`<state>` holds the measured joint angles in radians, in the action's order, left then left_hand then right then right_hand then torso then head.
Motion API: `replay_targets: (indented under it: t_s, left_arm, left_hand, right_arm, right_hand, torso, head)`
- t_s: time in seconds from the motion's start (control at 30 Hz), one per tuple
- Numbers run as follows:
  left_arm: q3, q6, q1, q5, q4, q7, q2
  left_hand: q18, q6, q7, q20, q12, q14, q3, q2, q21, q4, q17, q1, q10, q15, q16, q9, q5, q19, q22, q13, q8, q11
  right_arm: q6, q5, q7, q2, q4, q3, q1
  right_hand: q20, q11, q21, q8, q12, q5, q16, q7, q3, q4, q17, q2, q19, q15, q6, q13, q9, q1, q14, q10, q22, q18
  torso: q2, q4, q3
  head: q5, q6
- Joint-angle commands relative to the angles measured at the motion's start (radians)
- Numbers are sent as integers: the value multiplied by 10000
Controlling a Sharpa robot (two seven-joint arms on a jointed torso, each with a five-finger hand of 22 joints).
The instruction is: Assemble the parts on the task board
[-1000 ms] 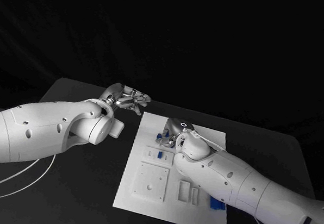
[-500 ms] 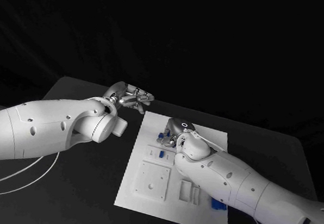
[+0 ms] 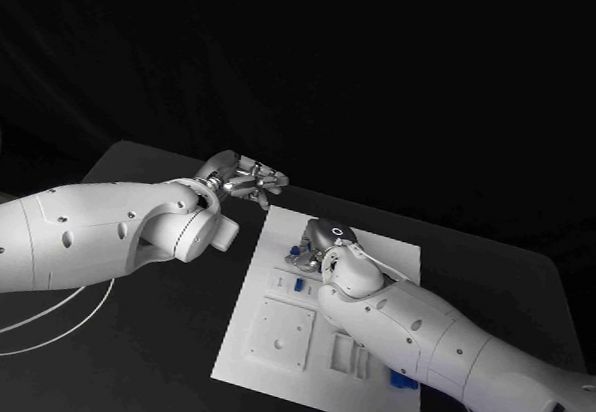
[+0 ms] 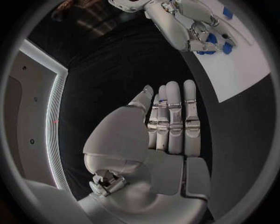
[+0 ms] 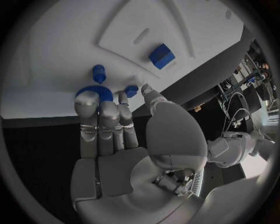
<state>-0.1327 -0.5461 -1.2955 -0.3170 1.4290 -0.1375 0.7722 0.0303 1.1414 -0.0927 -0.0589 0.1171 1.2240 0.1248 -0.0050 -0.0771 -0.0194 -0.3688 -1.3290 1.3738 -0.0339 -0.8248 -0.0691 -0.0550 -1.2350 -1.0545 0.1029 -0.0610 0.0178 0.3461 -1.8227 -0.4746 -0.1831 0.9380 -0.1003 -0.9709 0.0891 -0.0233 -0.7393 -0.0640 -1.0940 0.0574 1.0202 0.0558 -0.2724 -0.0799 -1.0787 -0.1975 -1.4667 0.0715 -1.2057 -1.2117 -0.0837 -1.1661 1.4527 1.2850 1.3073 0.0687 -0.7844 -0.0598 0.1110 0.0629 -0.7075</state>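
White task board [image 3: 270, 356]; blue parts [image 5: 161, 55]; black table [image 3: 108, 345]; silver robot hands.

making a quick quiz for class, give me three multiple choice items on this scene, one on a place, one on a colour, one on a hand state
1. Where is the left hand?
A. beyond the task board's far left corner
B. on the board's near edge
C. under the table

2. What colour is the block in the right wrist view?
A. red
B. blue
C. green

3. How is the left hand?
A. gripping a part
B. fist closed
C. holding nothing, fingers straight

Answers: 1 A, head view shows it over the dark table; 2 B, plainly blue; 3 C, left wrist view shows an empty palm.
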Motion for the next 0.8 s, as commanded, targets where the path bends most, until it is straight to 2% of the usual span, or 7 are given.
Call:
replay_targets:
  t_s: [0.03, 0.27, 0.43, 0.53, 0.57, 0.63, 0.8]
  left_arm:
    - [10, 178, -23, 90, 8, -76, -35]
    - [9, 206, -29, 98, 1, -48, -41]
    - [9, 231, -36, 108, -15, -20, -45]
    - [9, 240, -40, 111, -23, -5, -48]
    - [9, 244, -41, 112, -25, -1, -50]
    - [9, 256, -43, 114, -27, 9, -55]
    - [8, 278, -49, 115, -24, 24, -50]
  left_hand:
    - [-75, -100, 8, 54, -38, 21, -10, -91, 46, 100, -16, -8, 20, 28, 60, 17, 52, 14, 22, -11, -24, 29]
    - [-75, -109, 5, 55, -40, 23, -18, -97, 46, 113, -20, -5, 17, 29, 64, 17, 52, 15, 30, -12, -25, 32]
    - [-75, -139, -4, 57, -45, 22, -36, -108, 46, 145, -26, 9, 11, 32, 74, 19, 54, 15, 47, -16, -21, 39]
    - [-75, -160, -9, 58, -46, 23, -39, -115, 46, 153, -31, -6, 10, 33, 80, 20, 54, 17, 59, -18, -21, 38]
    - [-75, -160, -9, 58, -46, 23, -39, -115, 46, 153, -31, -6, 10, 33, 80, 20, 54, 17, 59, -18, -21, 38]
    - [-75, -163, -10, 59, -47, 23, -39, -115, 46, 153, -32, -9, 9, 33, 81, 20, 54, 17, 60, -19, -21, 39]
    - [-74, -186, -16, 60, -54, 21, -28, -114, 45, 144, -37, -49, -5, 35, 87, 18, 53, 18, 71, -23, -24, 42]
  right_arm:
    - [53, -144, 10, 24, -66, 45, 37]
    - [151, -151, 0, 41, -82, 66, 37]
    - [253, -153, 9, 56, -109, 71, 37]
    - [285, -153, 26, 74, -134, 74, 37]
    - [290, -153, 38, 82, -147, 76, 37]
    - [298, -153, 76, 99, -178, 84, 37]
    - [310, -153, 163, 108, -223, 97, 38]
  right_hand:
    - [84, 8, -5, 4, 62, -23, -16, 21, -45, -6, -9, 4, -507, 30, -26, 3, 18, -21, 53, 19, 916, -126]
    - [84, 4, 0, 4, 75, -12, -23, 16, -138, 42, -9, 38, -506, 33, -29, 11, 13, -23, 53, 14, 915, -123]
    - [92, -6, 19, 7, 99, 87, -42, 4, -459, 329, -2, 117, -505, 44, -42, 28, 22, -105, 53, 3, 912, -125]
    - [101, -17, 25, 7, 117, 390, -54, -2, -686, 705, 3, 276, -503, 54, -56, 39, 37, -359, 51, -12, 912, -130]
    - [104, -20, 22, 8, 113, 606, -52, -6, -737, 864, 0, 327, -503, 57, -64, 34, 44, -409, 54, -13, 913, -133]
    - [111, -34, 7, 8, 122, 1166, -59, 14, -941, 1335, 0, 529, -502, 64, -93, 33, 57, -670, 52, -38, 919, -141]
    - [103, 2, -12, 9, 154, 2010, -73, 100, -1505, 2377, -9, 771, -478, 45, -54, 37, 89, -668, 39, -120, 930, -131]
  torso:
    - [0, 24, 7]
    - [1, 33, 8]
    - [4, 31, 12]
    - [2, 33, 14]
    - [3, 36, 16]
    - [2, 38, 16]
    - [-1, 44, 24]
  head:
    - [21, -27]
    - [46, -29]
    - [45, -30]
    - [42, -32]
    - [52, -26]
    - [51, -24]
    - [51, -27]
